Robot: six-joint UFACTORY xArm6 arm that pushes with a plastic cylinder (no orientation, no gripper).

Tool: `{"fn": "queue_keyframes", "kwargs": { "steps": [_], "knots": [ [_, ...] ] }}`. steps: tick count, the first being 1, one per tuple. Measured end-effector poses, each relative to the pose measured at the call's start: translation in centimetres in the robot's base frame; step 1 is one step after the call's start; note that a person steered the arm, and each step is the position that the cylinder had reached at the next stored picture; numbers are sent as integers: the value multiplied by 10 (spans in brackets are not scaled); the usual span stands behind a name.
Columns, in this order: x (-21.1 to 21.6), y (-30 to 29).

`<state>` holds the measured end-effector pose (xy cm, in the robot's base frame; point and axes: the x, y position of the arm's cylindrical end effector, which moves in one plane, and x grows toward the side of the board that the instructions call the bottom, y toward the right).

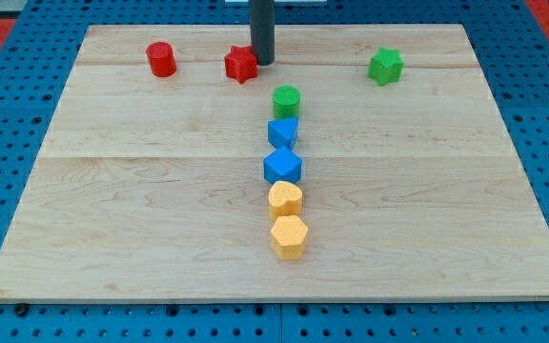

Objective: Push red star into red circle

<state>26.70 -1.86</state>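
Note:
The red star (241, 64) lies near the view's top, left of centre, on the wooden board (112, 210). The red circle (161, 59), a short cylinder, stands to its left with a gap of bare wood between them. My tip (262, 62) is at the star's right edge, touching or almost touching it. The dark rod rises straight up out of the view's top.
A green star (385, 66) sits at the top right. Down the board's middle runs a column: green cylinder (286, 99), blue block (283, 132), blue hexagon block (282, 167), yellow heart block, yellow hexagon block (289, 236).

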Motion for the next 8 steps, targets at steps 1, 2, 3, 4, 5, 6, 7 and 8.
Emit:
{"fn": "queue_keyframes", "kwargs": {
  "steps": [1,2,3,4,5,6,7,8],
  "knots": [
    [1,3],
    [20,3],
    [22,-16],
    [-11,-54],
    [-17,-70],
    [-9,-71],
    [4,-81],
    [10,-82]
  ]
}}
